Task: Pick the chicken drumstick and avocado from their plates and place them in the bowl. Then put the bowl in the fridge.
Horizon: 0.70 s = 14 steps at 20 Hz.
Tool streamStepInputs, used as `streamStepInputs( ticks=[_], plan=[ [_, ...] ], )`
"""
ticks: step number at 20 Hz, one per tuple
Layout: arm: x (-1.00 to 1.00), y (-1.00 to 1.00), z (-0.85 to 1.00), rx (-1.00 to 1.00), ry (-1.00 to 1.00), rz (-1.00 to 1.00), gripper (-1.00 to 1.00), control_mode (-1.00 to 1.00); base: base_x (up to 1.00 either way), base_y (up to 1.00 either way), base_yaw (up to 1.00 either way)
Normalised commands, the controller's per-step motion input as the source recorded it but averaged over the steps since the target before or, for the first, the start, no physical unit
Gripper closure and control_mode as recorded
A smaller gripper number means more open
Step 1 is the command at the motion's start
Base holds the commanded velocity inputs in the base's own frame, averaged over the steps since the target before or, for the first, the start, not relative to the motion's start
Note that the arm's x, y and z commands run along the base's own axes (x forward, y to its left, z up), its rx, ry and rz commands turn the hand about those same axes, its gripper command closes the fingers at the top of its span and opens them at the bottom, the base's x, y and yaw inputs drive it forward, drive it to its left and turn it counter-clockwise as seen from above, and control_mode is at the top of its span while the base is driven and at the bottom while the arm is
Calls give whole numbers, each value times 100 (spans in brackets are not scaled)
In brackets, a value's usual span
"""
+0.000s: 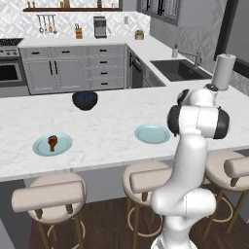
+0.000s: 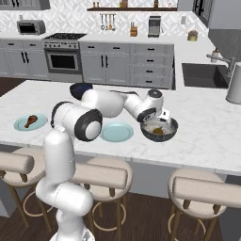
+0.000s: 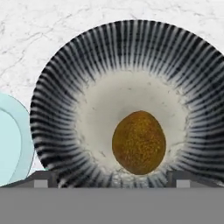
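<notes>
No legible text, labels, brand marks, numbers or signs were present in any view. The appliances along the back wall, the bowl [image 3: 127, 65] and the marble surface [image 1: 112, 131] carried no readable markings at this resolution.

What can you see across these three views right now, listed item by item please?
avocado: one, olive-brown, inside the bowl.
bowl: one, blue-grey ribbed, pale inside, on the island counter beside an empty plate.
chicken drumstick: one, reddish-brown, on its plate.
plates: two, pale teal; one under the drumstick, one empty.
dark bowl: one, navy, far side of the island.
stools: three, beige, along the island's near edge.
sink: one, dark, back counter.
end effector: one, dark fingertips spread apart above the bowl, holding nothing.
</notes>
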Motion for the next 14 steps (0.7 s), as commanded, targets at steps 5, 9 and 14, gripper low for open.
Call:
streamStepInputs(
  ticks=[5, 9, 14],
  plan=[
    [-77, 86, 75, 0, -6, 0, -100, -100, 0, 0, 0],
    [-84, 99, 58, 0, 0, 0, -100, -100, 0, 0, 0],
    [-68, 99, 49, 0, 3, 0, -100, -100, 0, 0, 0]
  ],
)
